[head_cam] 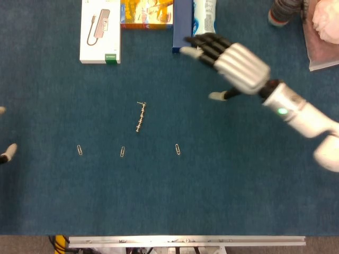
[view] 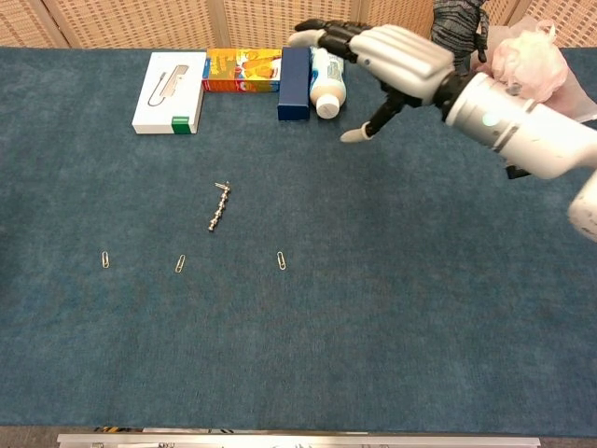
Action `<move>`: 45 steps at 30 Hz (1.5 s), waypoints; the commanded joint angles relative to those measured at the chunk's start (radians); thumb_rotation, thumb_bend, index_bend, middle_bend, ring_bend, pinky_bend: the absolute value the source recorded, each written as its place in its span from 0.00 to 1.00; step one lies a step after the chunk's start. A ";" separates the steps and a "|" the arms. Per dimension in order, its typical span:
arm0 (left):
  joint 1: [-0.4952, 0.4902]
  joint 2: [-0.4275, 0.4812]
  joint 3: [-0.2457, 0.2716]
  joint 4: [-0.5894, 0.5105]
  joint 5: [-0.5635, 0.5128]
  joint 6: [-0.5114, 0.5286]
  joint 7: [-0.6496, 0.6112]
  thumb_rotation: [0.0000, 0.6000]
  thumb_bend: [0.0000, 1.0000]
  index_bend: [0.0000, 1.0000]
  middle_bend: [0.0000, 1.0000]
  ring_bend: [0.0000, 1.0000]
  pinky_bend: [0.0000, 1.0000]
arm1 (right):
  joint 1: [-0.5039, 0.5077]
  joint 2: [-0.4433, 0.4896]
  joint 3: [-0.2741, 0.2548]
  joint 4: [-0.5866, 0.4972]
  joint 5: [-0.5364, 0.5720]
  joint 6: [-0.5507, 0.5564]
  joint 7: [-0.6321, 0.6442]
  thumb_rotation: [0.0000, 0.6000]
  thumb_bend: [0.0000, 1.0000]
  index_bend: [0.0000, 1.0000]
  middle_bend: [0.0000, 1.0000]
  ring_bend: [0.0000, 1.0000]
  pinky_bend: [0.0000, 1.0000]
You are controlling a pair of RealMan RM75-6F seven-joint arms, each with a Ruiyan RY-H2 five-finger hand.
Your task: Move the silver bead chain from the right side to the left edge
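Note:
The silver bead chain lies stretched out on the blue cloth, left of the middle, with nothing touching it. My right hand hovers far to its right and further back, near the bottle, with fingers spread and nothing in them. Of my left hand only pale fingertips show, at the left edge of the head view, spread apart and empty; the chest view does not show it.
Three paper clips lie in a row in front of the chain. At the back stand a white box, an orange box, a blue box and a white bottle. A pink bag sits back right.

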 commanded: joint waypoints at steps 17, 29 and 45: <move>-0.212 -0.091 -0.069 -0.114 -0.052 -0.229 0.061 1.00 0.06 0.20 0.08 0.08 0.22 | -0.335 0.357 -0.067 -0.254 0.027 0.284 -0.119 1.00 0.00 0.03 0.02 0.00 0.09; -0.351 -0.237 -0.099 0.001 -0.170 -0.380 0.125 1.00 0.02 0.02 0.00 0.02 0.16 | -0.428 0.408 -0.045 -0.274 0.035 0.339 -0.105 1.00 0.00 0.04 0.02 0.00 0.09; -0.457 -0.319 -0.127 0.033 -0.243 -0.410 0.205 1.00 0.02 0.01 0.00 0.00 0.16 | -0.466 0.386 -0.014 -0.241 0.018 0.334 -0.061 1.00 0.00 0.05 0.02 0.00 0.09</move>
